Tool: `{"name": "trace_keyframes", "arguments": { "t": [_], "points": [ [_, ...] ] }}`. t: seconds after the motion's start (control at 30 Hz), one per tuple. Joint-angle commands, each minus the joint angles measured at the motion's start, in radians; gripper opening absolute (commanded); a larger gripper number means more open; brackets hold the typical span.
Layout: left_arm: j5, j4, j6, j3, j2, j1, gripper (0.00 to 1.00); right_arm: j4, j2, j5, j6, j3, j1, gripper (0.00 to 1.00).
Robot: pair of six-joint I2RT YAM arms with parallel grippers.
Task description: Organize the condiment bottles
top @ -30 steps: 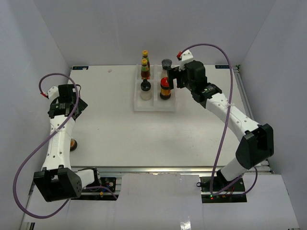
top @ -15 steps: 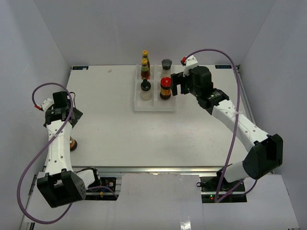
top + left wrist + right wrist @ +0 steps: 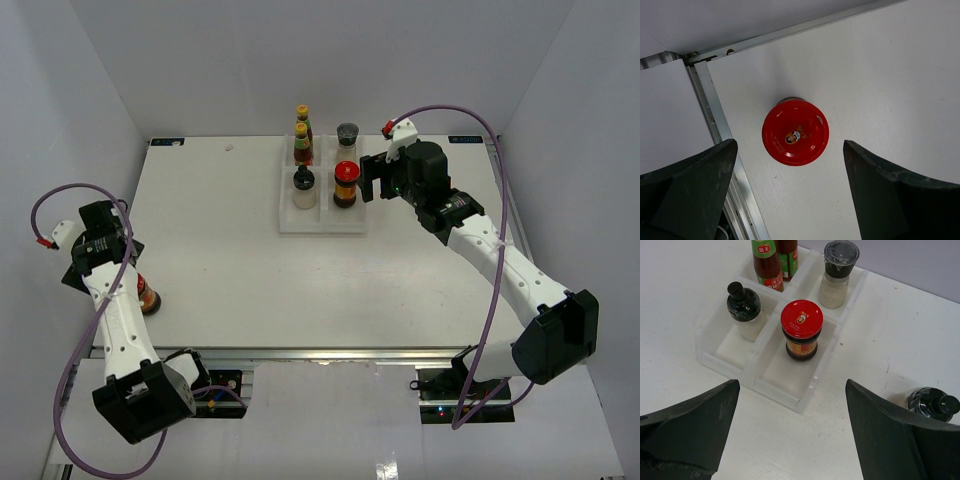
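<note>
Condiment bottles are split between the tray and the bare tabletop (image 3: 230, 250). Five stand upright in the white divided tray (image 3: 780, 390), ahead of the right fingers (image 3: 690, 425). The two slim red sauce bottles (image 3: 767, 262) are at the far left, with a black-capped shaker (image 3: 743, 307) nearer on the same side. On the other side, a grey-lidded shaker (image 3: 838, 270) stands at the far right and a red-lidded amber jar (image 3: 801, 330) in front of it. Two are not yet in. A second black-capped shaker (image 3: 930, 402) stands on the tabletop outside the tray, close by the outer of the right fingers. A second red-lidded jar (image 3: 795, 132) stands upright straight beneath the left fingers (image 3: 695, 185), roughly centred in the gap between them and well apart from the tray. Both pairs of fingers are spread wide and hold nothing. The step in hand looks like the pickup of this stray jar, with the left arm lined up over its lid. The next move calls for a straight descent so the fingers straddle the jar, then a close on the glass below the lid. The metal rail (image 3: 715, 115) at the tabletop's edge runs just beside the jar, so the finger on that side probably has little room. After the lift, the carry should end beside the matching jar, provided the right arm by the tray leaves space.
</note>
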Motion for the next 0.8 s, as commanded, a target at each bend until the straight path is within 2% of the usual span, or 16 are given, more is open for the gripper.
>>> {"name": "trace_keyframes", "arguments": {
  "t": [0.0, 0.2, 0.53, 0.77],
  "points": [
    [0.038, 0.057, 0.039, -0.019, -0.008, 0.030, 0.98, 0.032, -0.026, -0.001, -0.004, -0.010, 0.000, 0.93],
    [0.124, 0.084, 0.036, -0.042, 0.026, 0.046, 0.98, 0.041, -0.037, 0.000, -0.013, -0.023, 0.000, 0.93],
    [0.083, 0.095, -0.015, -0.098, 0.036, 0.075, 0.98, 0.055, -0.049, 0.021, -0.021, -0.042, -0.001, 0.93],
    [0.120, 0.138, -0.046, -0.163, 0.051, 0.092, 0.98, 0.067, -0.041, 0.021, -0.022, -0.051, 0.000, 0.93]
  ]
}}
